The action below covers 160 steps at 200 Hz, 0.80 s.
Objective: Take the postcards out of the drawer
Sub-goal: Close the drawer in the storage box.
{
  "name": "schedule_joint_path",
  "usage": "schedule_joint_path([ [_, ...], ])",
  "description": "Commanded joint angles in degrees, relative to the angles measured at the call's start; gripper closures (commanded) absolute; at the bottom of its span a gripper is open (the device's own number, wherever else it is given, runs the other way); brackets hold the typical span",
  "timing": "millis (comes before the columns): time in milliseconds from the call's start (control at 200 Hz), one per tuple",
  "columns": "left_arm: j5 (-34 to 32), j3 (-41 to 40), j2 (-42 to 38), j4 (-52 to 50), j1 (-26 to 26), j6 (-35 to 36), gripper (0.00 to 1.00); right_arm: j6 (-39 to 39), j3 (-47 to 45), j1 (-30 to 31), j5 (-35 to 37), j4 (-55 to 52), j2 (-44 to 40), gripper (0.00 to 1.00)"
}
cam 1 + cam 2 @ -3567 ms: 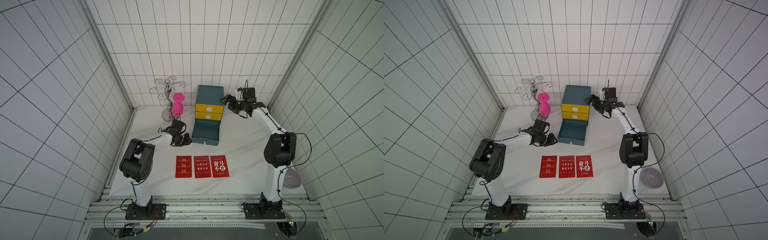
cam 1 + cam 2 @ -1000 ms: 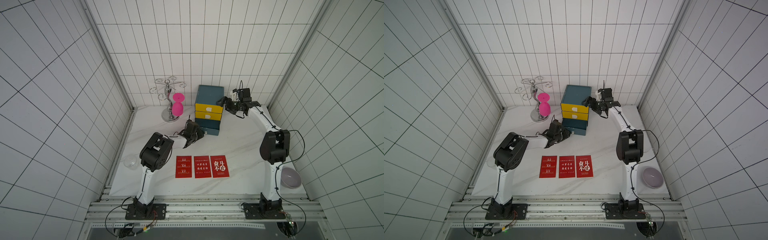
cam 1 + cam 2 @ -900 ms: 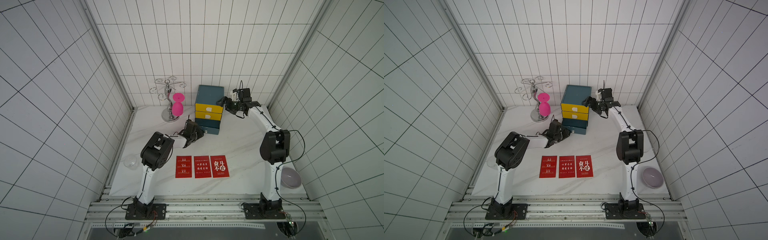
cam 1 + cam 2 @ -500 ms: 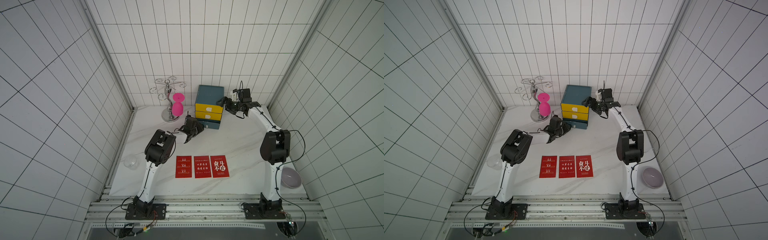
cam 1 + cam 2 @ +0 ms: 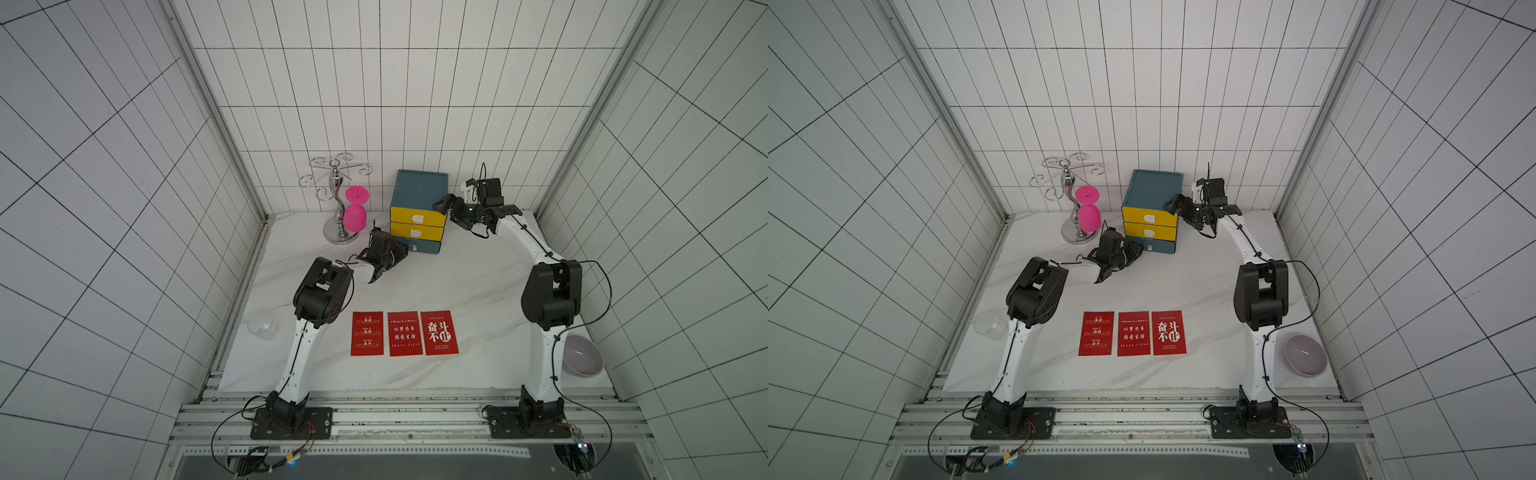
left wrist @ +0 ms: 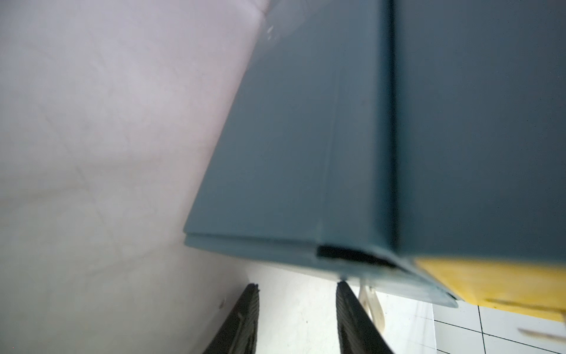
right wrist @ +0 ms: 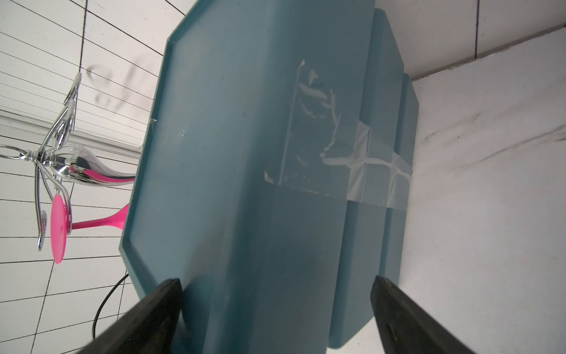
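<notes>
Left arm: upper link up toward 12 o'clock, forearm bent off to 2 o'clock. The left gripper (image 5: 400, 253) sits low, jaws partly apart (gap plain in wrist view). Right arm: forearm runs to 10 o'clock. The right gripper (image 5: 440, 204) has jaws spread wide.

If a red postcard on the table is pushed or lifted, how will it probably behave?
The postcards lie quite flat, so they are probably thin and may flex. On the smooth marble table, a push likely slides them.

left card (image 5: 367, 333): STIMULATE / ENCOURAGE / STRUGGLE, faint | middle card (image 5: 404, 333): 以梦为马 热爱生活, love life | right card (image 5: 439, 332): 奋斗不止, small print unreadable
</notes>
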Motion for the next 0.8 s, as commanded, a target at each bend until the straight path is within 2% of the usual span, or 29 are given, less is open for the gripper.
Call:
schedule_joint_path([
  [0, 0.44, 0.87, 1.41, 0.38, 0.32, -0.33, 0.58, -1.58, -3.33, 0.72, 0.64, -7.04, 0.30, 0.02],
  [225, 0.56, -3.76, -2.56, 3.70, 0.36, -0.75, 0.58, -1.45, -3.48, 0.57, 0.90, -6.56, 0.28, 0.01],
  [510, 0.99, -12.32, -11.33, 6.72, 0.29, 0.43, 0.57, -0.44, -3.58, -0.35, 0.82, -5.11, 0.11, 0.02],
  [795, -0.73, -25.29, -28.27, 3.00, 1.97, 10.34, 0.54, 0.25, -3.32, -2.50, 0.37, -2.71, -1.36, 0.02],
])
